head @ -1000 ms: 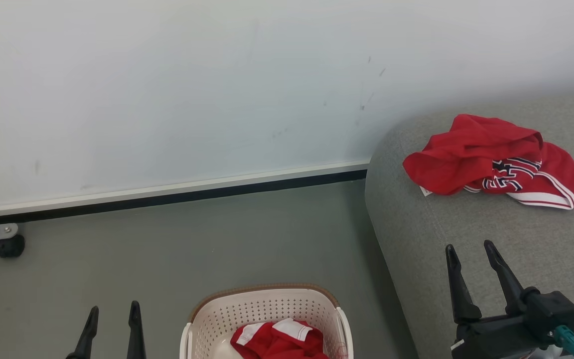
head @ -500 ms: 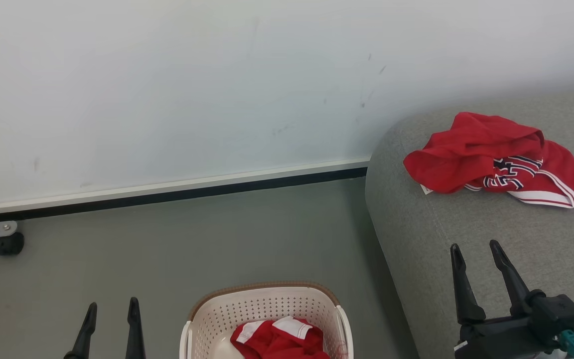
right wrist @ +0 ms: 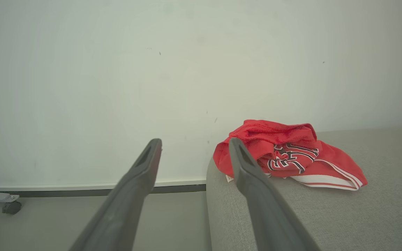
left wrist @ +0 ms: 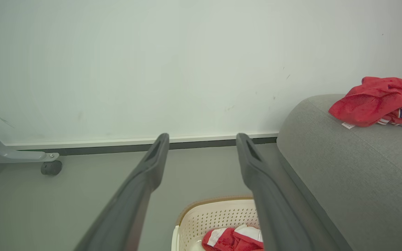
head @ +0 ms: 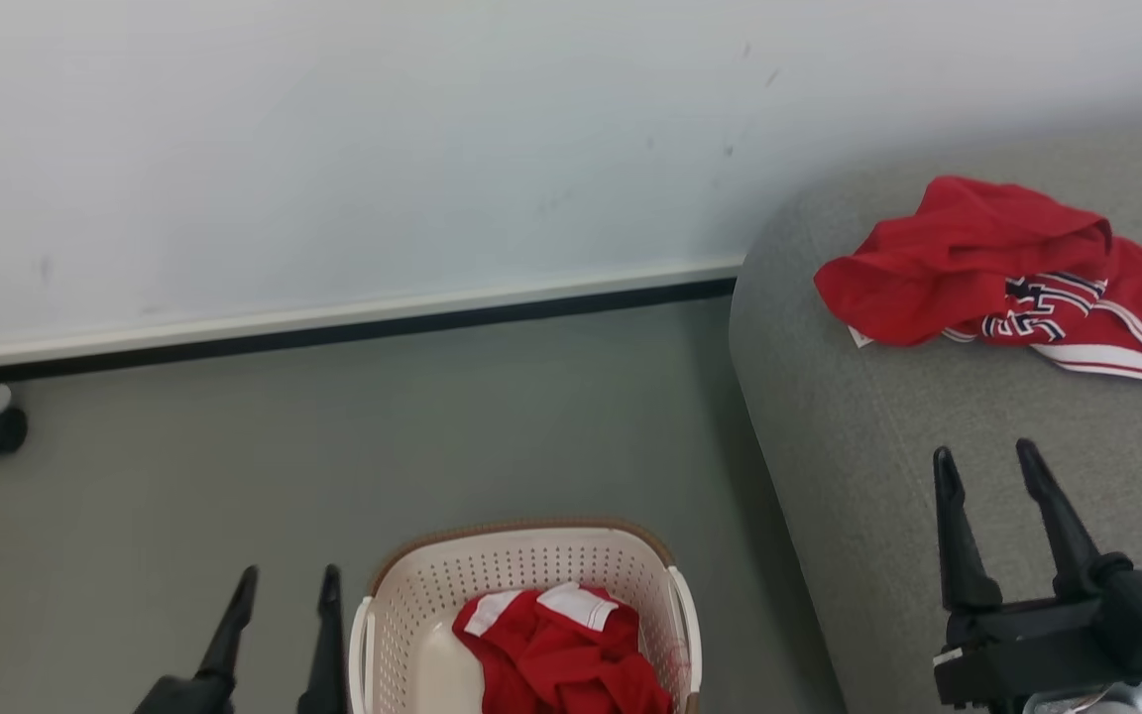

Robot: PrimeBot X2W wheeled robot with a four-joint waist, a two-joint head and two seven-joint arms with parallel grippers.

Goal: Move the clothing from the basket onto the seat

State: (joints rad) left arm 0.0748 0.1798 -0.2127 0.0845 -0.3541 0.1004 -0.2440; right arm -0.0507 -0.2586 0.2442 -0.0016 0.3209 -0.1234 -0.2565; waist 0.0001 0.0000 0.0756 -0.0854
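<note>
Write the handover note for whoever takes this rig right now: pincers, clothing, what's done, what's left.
Left pincer: open, empty, just left of the basket.
Right pincer: open, empty, at the sofa, short of the clothing there.
Done: the red garment with lettering lies crumpled on the sofa.
Left: the second red garment, with white bands, is in the basket. Lift it out and lay it on the sofa.

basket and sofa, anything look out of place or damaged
Nothing spilled or damaged. One red jersey lies crumpled on the grey sofa; the other red garment sits bunched in the upright basket. Faint scuffs dot the wall.
</note>
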